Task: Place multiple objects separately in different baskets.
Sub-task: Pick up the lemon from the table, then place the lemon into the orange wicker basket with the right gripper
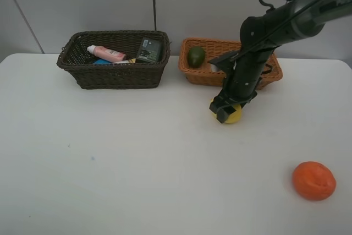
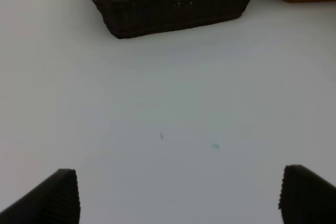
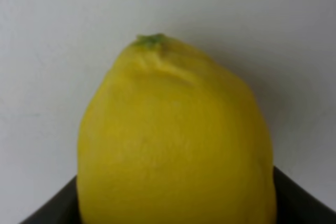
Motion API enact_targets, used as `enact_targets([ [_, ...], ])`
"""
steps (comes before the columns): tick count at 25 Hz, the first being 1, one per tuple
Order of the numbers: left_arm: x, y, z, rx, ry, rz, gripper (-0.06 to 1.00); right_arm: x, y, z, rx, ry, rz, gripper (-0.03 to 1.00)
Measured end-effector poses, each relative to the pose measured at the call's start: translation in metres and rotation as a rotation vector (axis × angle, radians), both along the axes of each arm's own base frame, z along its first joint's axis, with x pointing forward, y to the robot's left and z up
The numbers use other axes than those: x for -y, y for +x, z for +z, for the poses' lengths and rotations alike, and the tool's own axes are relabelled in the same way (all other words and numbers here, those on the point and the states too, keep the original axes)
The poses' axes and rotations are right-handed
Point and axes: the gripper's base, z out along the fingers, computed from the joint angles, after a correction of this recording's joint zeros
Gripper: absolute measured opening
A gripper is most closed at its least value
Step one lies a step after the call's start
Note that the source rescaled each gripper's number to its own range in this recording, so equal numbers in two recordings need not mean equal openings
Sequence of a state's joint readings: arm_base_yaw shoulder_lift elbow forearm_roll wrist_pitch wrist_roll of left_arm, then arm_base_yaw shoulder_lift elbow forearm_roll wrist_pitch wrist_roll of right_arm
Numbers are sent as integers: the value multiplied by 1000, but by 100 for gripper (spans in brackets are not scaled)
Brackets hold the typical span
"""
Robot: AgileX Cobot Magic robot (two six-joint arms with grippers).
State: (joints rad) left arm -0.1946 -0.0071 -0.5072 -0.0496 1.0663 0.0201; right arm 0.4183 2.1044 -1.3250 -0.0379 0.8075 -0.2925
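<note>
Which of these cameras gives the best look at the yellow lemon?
The right wrist view: the lemon fills the frame, green stem tip and skin clear. The exterior high view shows only a yellow sliver beneath the right gripper. The left wrist view misses it.

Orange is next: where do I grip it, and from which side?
Take the orange across its widest middle, coming straight down from above. It is round, slightly squat, and sits alone on the bare table, so both sides look free for the jaws.
</note>
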Motion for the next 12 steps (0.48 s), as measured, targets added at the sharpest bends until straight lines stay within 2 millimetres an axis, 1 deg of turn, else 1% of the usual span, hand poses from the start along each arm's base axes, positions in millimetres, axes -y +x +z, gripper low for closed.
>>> enact_targets([
  [3,0,0,0,0,0,0,100,0,0,0,1,0,0,47],
  [5,0,0,0,0,0,0,100,0,0,7,14,6,0,47],
  [6,0,0,0,0,0,0,100,0,0,13,25,11,-3,47],
  [9,0,0,0,0,0,0,100,1,0,56,114,47,-15,47],
  [12,0,0,0,0,0,0,100,7,-1,109,261,94,-20,47],
])
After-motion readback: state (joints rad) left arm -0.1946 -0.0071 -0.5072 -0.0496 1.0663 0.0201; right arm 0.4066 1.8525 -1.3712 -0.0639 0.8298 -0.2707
